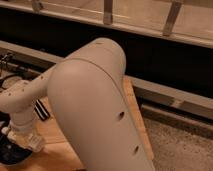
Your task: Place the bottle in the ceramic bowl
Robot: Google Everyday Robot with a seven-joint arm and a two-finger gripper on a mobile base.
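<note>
The arm (pixel 95 110) fills the middle of the camera view. Its large white elbow housing stands nearest, and a slimmer white forearm section runs down and to the left. The pincer (pixel 19 134) sits at the end of this section, at the near-left corner of the scene, low over the wooden worktop (pixel 56 150). Its opening cannot be told from this view, and a firm hold on anything cannot be confirmed. The bottle (pixel 33 143), a whitish ribbed item, appears at the tip of the pincer, just to its right, and is tilted rather than upright. It appears directly by the right rim of the bowl (pixel 8 153). Whether it touches that rim, rests inside or is clear above it cannot be told. The bowl is a dark, glossy round vessel, partly cut off by the left and near edges of the view, and the wrist hides part of it. A flat black-and-white striped item (pixel 42 111) lies on the worktop just beyond the pincer, partly behind the forearm. Dark cables (pixel 7 75) lie at the far left. A speckled floor (pixel 185 147) lies to the right of the worktop.
</note>
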